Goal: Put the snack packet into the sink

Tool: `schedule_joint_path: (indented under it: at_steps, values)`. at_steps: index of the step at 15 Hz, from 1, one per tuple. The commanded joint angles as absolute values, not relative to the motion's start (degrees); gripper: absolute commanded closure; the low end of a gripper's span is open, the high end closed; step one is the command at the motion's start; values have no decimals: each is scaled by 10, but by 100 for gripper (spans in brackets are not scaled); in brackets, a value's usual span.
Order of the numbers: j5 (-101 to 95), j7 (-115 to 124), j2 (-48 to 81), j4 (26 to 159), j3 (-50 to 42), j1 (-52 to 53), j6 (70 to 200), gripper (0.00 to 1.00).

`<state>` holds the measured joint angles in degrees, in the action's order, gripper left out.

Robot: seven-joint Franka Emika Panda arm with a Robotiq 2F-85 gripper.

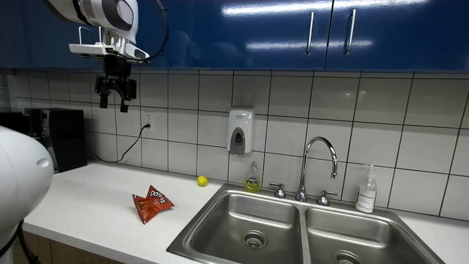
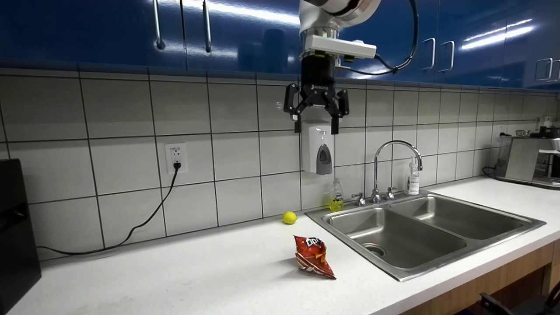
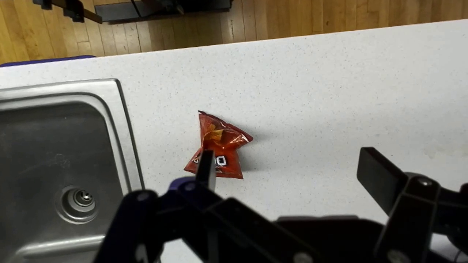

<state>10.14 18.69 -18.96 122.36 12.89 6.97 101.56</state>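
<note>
The snack packet is a crumpled red-orange foil bag. It lies on the counter left of the sink in both exterior views [image 1: 148, 208] [image 2: 311, 253] and near the middle of the wrist view [image 3: 223, 140]. My gripper hangs high above the counter in both exterior views [image 1: 114, 107] [image 2: 316, 131], apart from the packet. Its fingers are wide open and empty in the wrist view [image 3: 287, 151]; the left finger covers part of the packet's lettering. The sink's left basin [image 1: 216, 238] is stainless steel and shows its drain; it also shows in an exterior view [image 2: 411, 245] and the wrist view [image 3: 33, 157].
A yellow-green ball [image 1: 202, 180] sits near the wall. A dish soap bottle [image 1: 253, 178], the curved faucet [image 1: 305, 168] and a pump bottle [image 1: 366, 194] stand behind the basins. A soap dispenser [image 1: 241, 130] hangs on the wall. A black appliance [image 1: 66, 135] stands at the left.
</note>
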Motion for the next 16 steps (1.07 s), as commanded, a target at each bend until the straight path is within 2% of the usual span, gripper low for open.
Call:
schedule_joint_path:
  at_steps: [1, 10, 16]
  values:
    - [110, 174, -198, 1253, 114, 70, 1047, 0]
    - [102, 169, -177, 1311, 86, 62, 1130, 0]
    - [105, 148, -115, 1336, 73, 61, 1226, 0]
